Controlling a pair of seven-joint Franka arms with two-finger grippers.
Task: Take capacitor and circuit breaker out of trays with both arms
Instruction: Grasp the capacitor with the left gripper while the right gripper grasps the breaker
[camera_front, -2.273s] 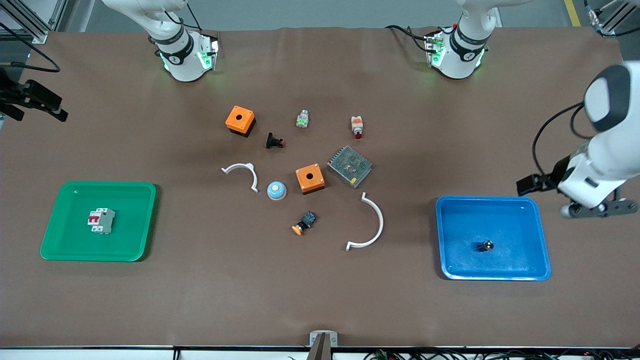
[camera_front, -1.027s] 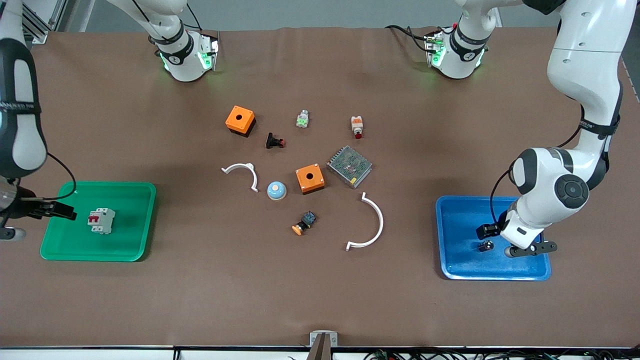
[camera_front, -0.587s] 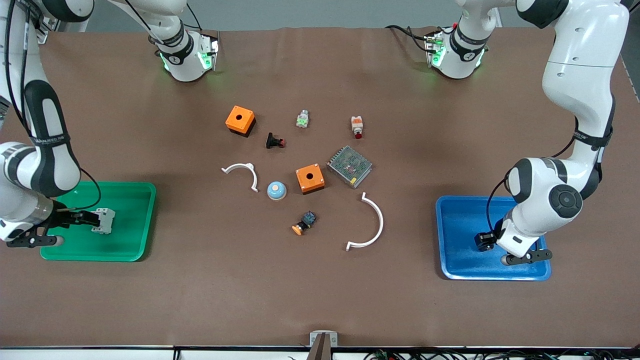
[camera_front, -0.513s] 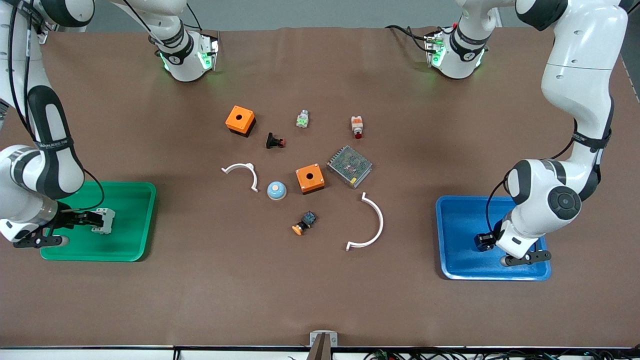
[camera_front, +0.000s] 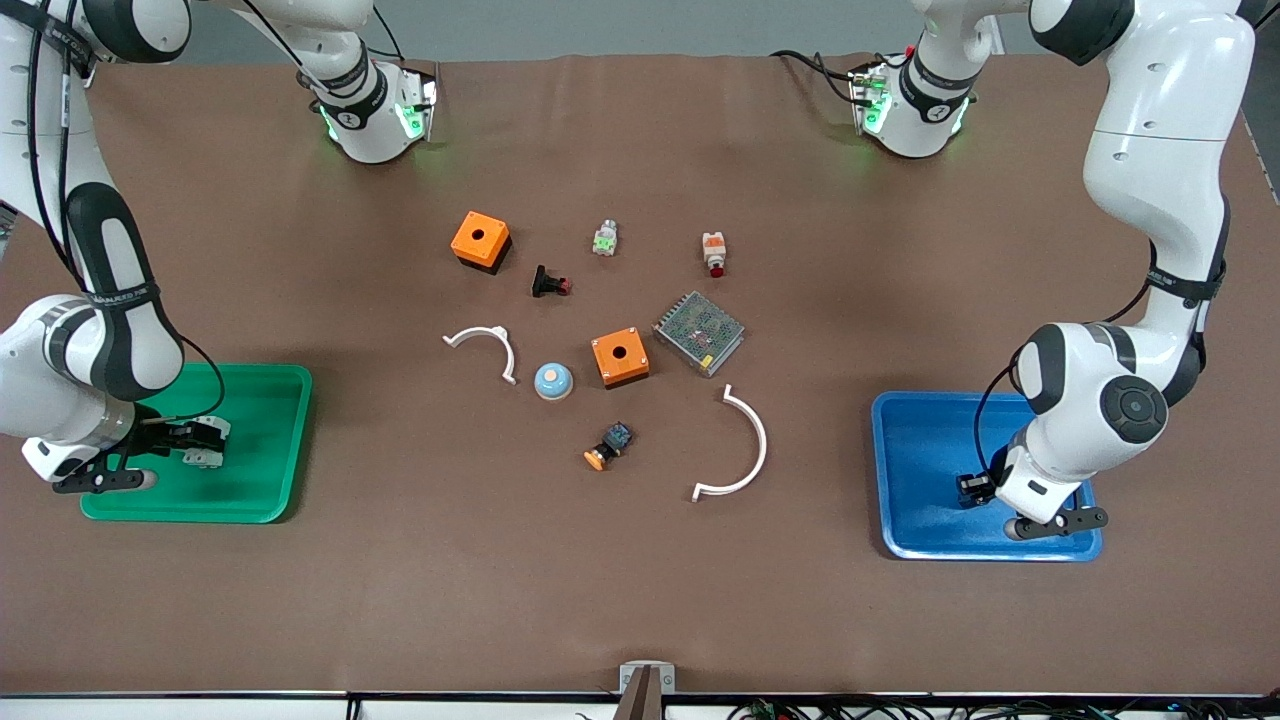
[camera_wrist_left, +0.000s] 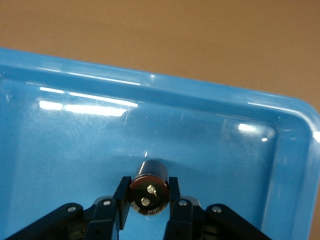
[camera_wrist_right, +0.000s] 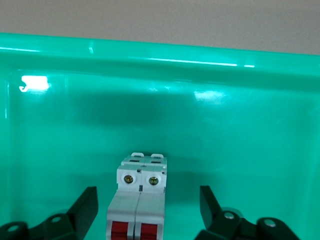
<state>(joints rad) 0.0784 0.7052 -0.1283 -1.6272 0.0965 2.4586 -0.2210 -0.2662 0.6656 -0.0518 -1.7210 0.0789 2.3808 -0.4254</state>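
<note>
A brown counter (camera_front: 640, 560) is carrying a green tray (camera_front: 265, 480) and a blue tray (camera_front: 920, 440). The breaker (camera_wrist_right: 140, 200) is showing a light-grey body with red levers, and the capacitor (camera_wrist_left: 149, 186) is showing black with a silvery end. Black fingers (camera_wrist_left: 120, 200) are flanking it. Two orange boxes (camera_front: 480, 240) are showing black holes.

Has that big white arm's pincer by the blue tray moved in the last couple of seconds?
Yes. The left pincer came in from off the blue tray's outer edge and now sits low inside it, fingers on either side of the capacitor.
</note>
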